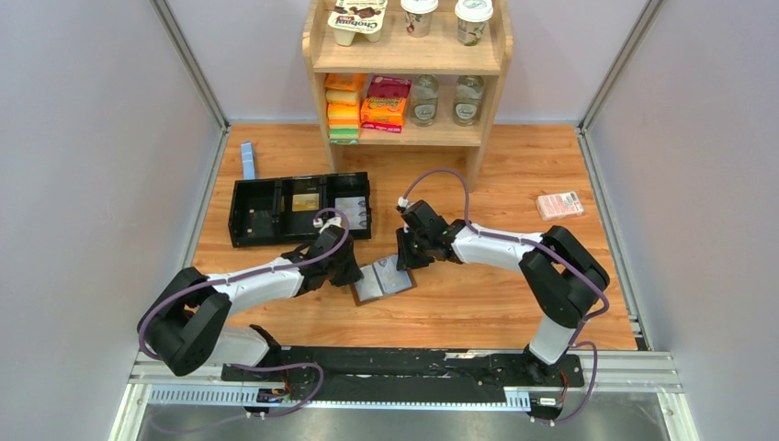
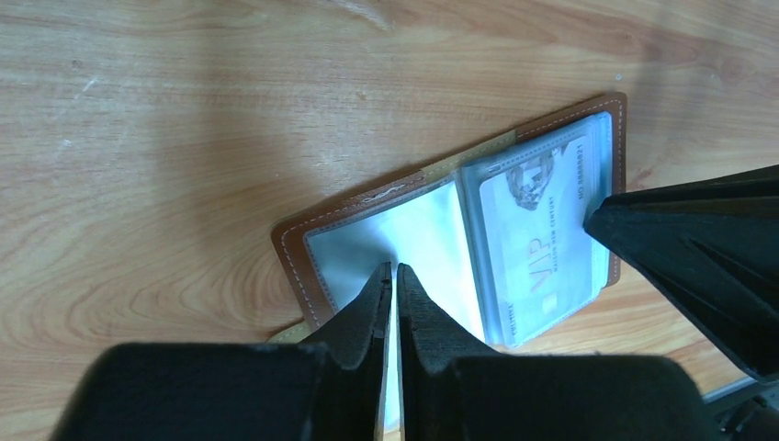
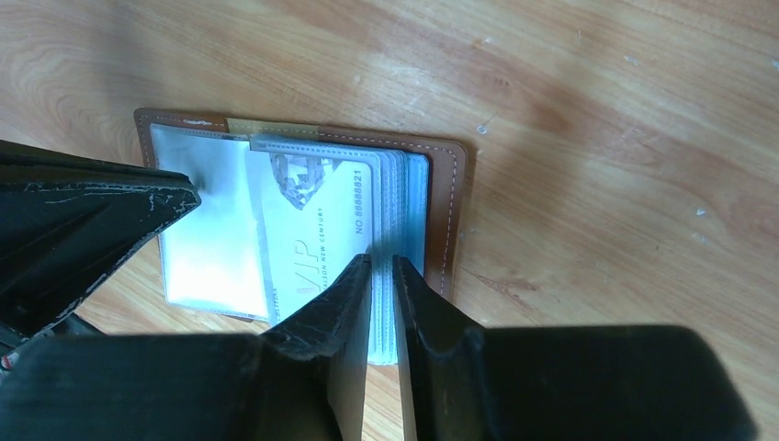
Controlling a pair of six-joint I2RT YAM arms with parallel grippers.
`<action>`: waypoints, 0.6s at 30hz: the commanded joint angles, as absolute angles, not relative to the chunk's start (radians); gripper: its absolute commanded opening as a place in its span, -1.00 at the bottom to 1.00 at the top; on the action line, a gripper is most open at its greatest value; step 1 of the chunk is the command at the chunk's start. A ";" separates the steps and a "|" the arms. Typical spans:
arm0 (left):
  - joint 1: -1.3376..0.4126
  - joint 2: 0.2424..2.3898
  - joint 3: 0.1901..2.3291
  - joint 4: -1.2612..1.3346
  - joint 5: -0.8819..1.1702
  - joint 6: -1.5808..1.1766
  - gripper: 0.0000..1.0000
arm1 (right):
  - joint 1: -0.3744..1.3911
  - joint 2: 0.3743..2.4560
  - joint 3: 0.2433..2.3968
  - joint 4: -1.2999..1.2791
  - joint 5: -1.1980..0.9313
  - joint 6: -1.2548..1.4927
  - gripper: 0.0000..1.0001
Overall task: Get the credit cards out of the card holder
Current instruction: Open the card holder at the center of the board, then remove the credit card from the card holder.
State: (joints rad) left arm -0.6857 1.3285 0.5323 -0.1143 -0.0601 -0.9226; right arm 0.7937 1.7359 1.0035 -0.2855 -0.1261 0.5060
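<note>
Top external view puts the card holder [image 1: 381,280] open flat near the middle of the worktop [image 1: 496,308]. Both arms meet over it, my left end effector [image 1: 352,273] at its 9 o'clock edge and my right end effector [image 1: 405,260] at its 1 o'clock corner. Through the left wrist, the jaws stand almost together with a pale sliver of the holder's clear leaf running up the slit, so I read that as the fingertips pressing down on the leaf, steadying the holder. Through the right wrist, the jaws show a narrow gap with the edge of the sleeve stack in it; whether they grip or merely straddle it I cannot tell. One credit card [image 3: 312,230], silvery and marked VIP, sits fully seated in the top sleeve. I judge the task barely begun: the holder is open, but no card lies loose beside it. How many cards the lower sleeves hold is hidden, and pale items in the black tray [image 1: 241,216] at 10 o'clock are too small to identify.
</note>
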 commanded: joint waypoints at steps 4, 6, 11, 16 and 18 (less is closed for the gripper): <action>-0.683 1.342 0.578 -0.048 -0.006 -0.966 -0.74 | 0.792 1.701 0.948 -0.252 -0.167 0.520 -0.61; -0.683 1.336 0.577 -0.032 -0.006 -0.988 -0.73 | 0.793 1.700 0.943 -0.249 -0.173 0.525 -0.62; -0.684 1.305 0.549 0.030 -0.006 -1.049 -0.64 | 0.793 1.698 0.933 -0.245 -0.173 0.538 -0.63; -0.684 1.296 0.528 0.077 0.026 -1.077 -0.43 | 0.793 1.710 0.923 -0.221 -0.195 0.554 -0.63; -0.684 1.301 0.515 0.095 0.028 -1.086 -0.37 | 0.793 1.715 0.923 -0.219 -0.196 0.555 -0.65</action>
